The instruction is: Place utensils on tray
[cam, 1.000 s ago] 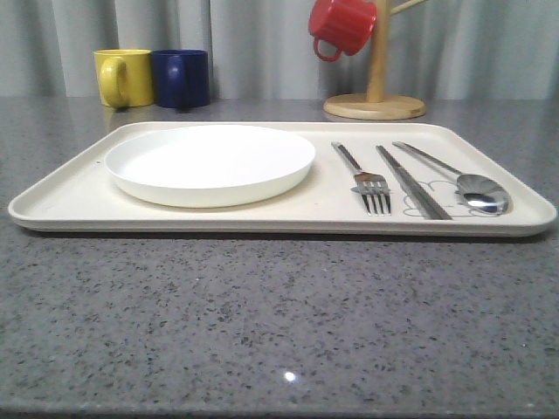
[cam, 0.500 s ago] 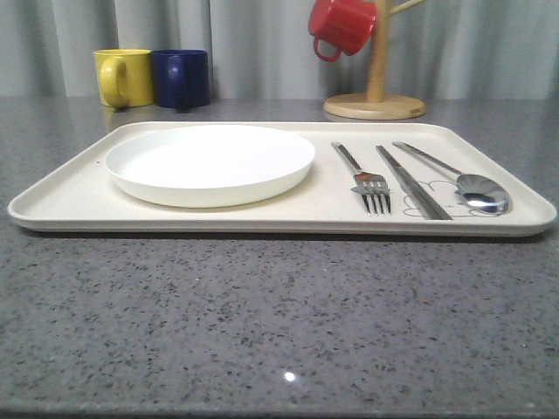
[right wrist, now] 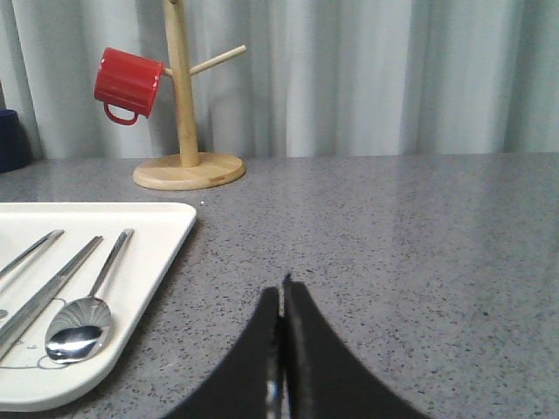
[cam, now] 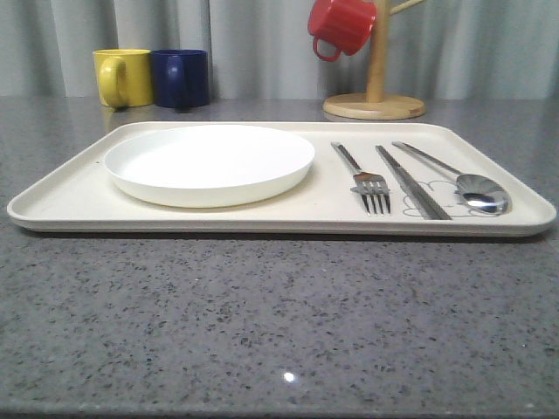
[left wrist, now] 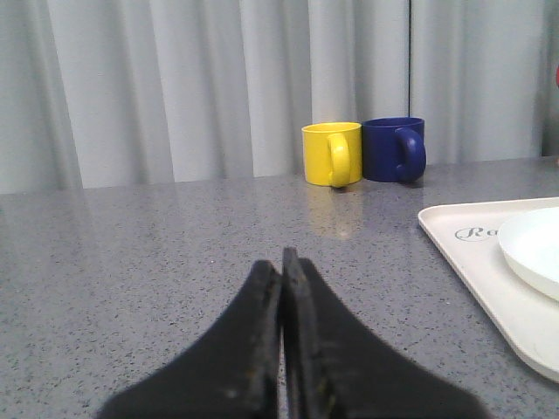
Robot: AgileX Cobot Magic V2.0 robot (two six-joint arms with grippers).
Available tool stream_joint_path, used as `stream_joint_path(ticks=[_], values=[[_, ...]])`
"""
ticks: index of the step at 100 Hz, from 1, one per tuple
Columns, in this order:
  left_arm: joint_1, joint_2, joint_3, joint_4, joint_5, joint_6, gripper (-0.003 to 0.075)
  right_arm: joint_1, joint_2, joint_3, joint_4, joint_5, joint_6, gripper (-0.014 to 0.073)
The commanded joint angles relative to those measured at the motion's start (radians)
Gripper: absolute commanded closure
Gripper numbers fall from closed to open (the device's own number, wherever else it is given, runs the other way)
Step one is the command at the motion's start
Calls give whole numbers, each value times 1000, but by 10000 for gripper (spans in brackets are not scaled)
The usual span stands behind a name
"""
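A cream tray (cam: 70,199) lies across the grey speckled worktop (cam: 279,323). On its left part sits a round white plate (cam: 210,162). On its right part three utensils lie side by side, apart from one another: a four-tined fork (cam: 363,179) nearest the plate, a pair of flat metal chopsticks (cam: 410,182) in the middle, and an oval-bowled spoon (cam: 463,183) nearest the tray's right edge, its bowl toward the camera. A faint grey drawing shows on the tray under the chopsticks and spoon. Behind the tray, at the back left, a yellow mug (cam: 122,77) and a dark blue mug (cam: 181,78) stand touching; at the back right a red mug (cam: 341,26) hangs on a wooden mug tree (cam: 376,96).

The left wrist view adds the left pincer (left wrist: 281,262), its black fingers pressed together with nothing between them, low over bare worktop beside the tray's corner, where the start of a script word can be read. The two mugs' handles face this camera.

The right wrist view adds the right pincer (right wrist: 280,297), likewise closed on nothing, over bare worktop off the tray's right edge, with the spoon, the chopsticks and the fork handle lying on the tray.

Against the frames of a second and half a second ago, the whole front view is shifted very slightly left, mugs and mug tree included; nothing has moved on the worktop.
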Motion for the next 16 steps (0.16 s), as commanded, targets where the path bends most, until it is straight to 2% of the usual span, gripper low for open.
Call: stream_joint_path(ticks=[1,16], values=[[2,-33,43,0,-84,-9,738,-4,-21,-19,-2,-89,-3,662],[2,-33,43,0,-84,-9,738,-4,-21,-19,-2,-89,-3,662]])
